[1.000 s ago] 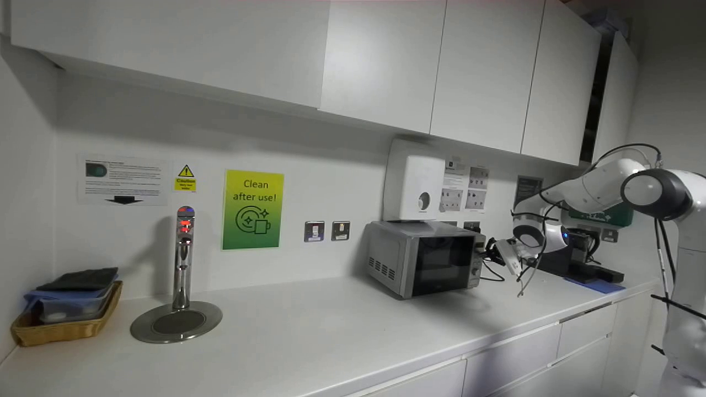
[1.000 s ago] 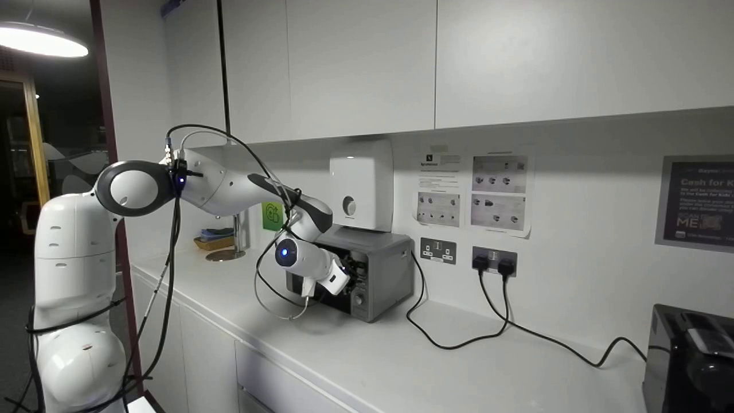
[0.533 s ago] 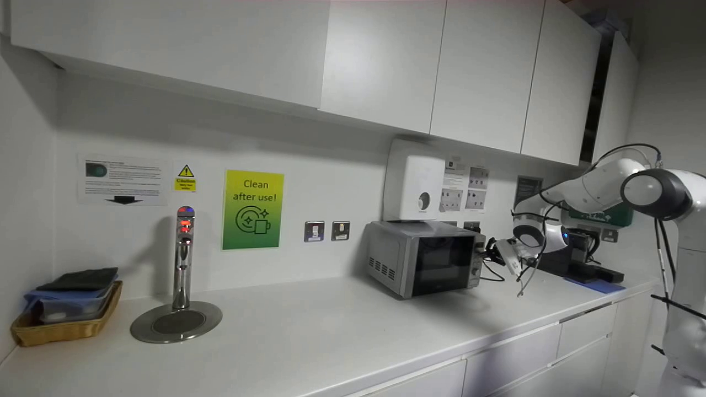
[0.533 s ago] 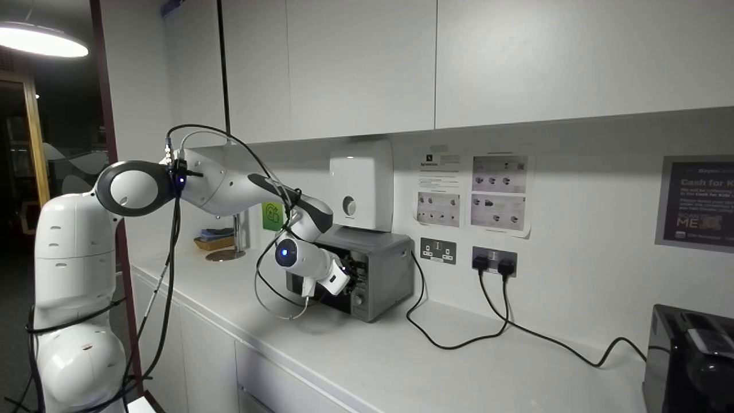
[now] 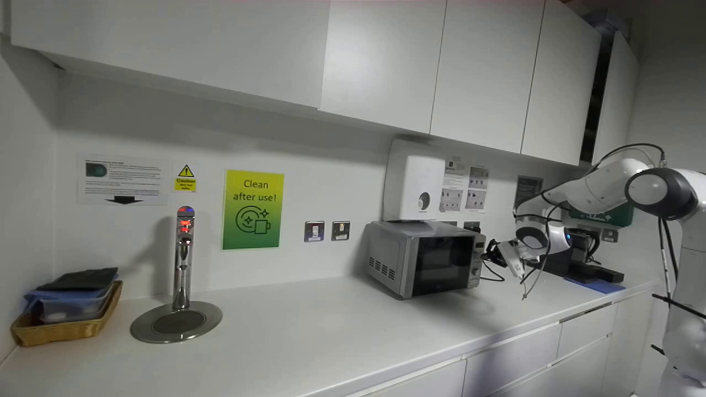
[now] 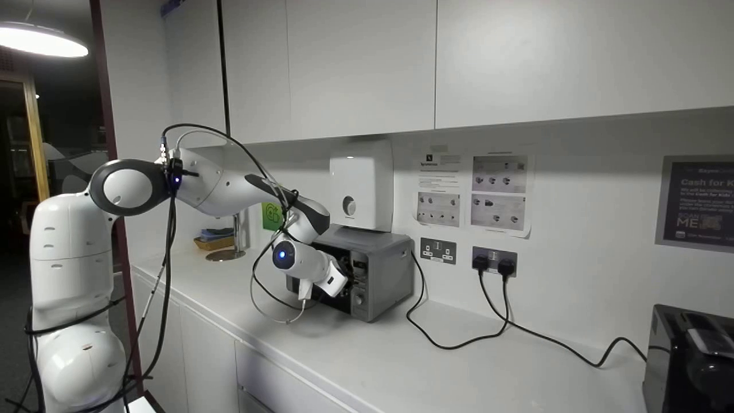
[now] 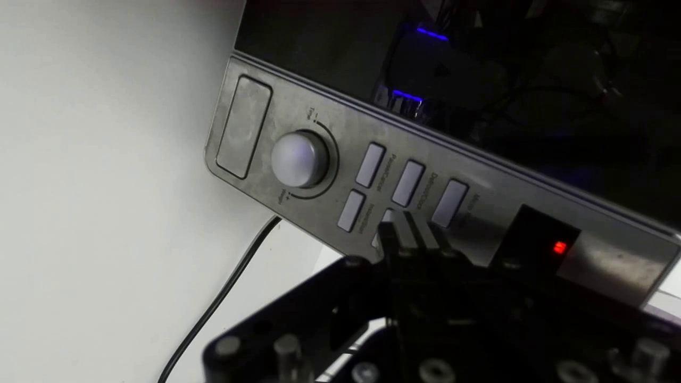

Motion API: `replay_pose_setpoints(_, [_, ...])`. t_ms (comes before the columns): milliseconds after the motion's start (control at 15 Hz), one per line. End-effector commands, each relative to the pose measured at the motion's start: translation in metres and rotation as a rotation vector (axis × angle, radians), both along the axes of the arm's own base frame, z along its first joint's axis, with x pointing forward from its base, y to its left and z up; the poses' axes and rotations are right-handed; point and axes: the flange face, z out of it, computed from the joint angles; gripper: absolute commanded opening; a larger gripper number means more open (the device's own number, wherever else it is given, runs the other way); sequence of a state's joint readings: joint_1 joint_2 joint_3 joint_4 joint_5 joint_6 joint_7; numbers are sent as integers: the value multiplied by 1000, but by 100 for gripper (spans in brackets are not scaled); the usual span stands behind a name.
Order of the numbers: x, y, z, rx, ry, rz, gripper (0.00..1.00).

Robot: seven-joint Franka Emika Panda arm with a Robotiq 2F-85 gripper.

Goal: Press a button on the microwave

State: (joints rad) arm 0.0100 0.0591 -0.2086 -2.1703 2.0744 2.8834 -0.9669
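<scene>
The silver-grey microwave [image 5: 387, 251] stands on the counter with its dark door shut; it also shows in an exterior view [image 6: 393, 275]. In the wrist view its control strip [image 7: 348, 127] runs diagonally, with a round knob [image 7: 297, 159], several pale buttons and a dark display [image 7: 532, 231] with a red lit character. My gripper [image 7: 414, 219] is shut and empty, its fingers side by side in front of the strip. The fingertips partly cover one button [image 7: 387, 217]. The Instant/Start button [image 7: 351, 211] shows just left of them. I cannot tell whether the fingertips touch the panel.
A white wall box [image 5: 413, 179] hangs above the microwave. A black power cable [image 6: 424, 327] lies on the counter beside it. A dark coffee machine [image 6: 688, 355] stands further along. Cabinets [image 6: 361, 69] overhang the counter. A tap [image 5: 183, 259] and basket [image 5: 71, 328] stand at the far end.
In the last half second the arm and gripper have drawn back slightly, away from the microwave's control strip. Before that they were still. The microwave has not moved.
</scene>
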Motion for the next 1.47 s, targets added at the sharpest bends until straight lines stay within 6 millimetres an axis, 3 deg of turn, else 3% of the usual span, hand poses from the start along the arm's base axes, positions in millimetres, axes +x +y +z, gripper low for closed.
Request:
replay_pose_setpoints(0, [-18,-1,11,-11,-44,53,0])
replay_pose_setpoints(667, [-25,0,21,-5,-67,58,0])
replay_pose_setpoints(1400, [-17,0,19,-2,-57,34,0])
